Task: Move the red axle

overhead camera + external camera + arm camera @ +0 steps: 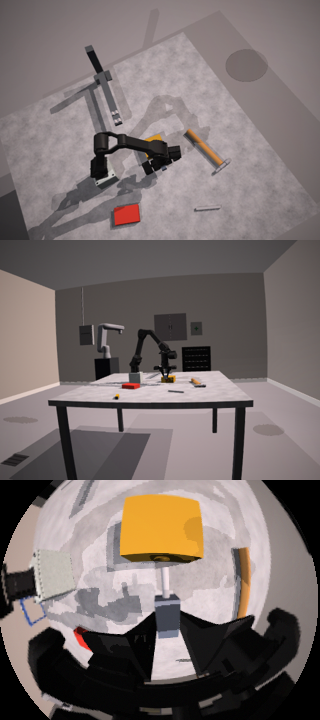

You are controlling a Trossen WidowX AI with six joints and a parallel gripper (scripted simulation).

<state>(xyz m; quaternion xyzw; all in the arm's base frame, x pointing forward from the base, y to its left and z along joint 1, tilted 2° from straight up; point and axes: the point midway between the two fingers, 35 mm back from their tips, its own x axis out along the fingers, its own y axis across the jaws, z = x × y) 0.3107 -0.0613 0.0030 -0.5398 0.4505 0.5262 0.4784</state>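
The tool [165, 377] hangs, seemingly just in front of the yellow block [171, 379].

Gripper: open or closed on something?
Closed on a small grey-blue block; in the wrist view the block sits between the gripper's black fingers.
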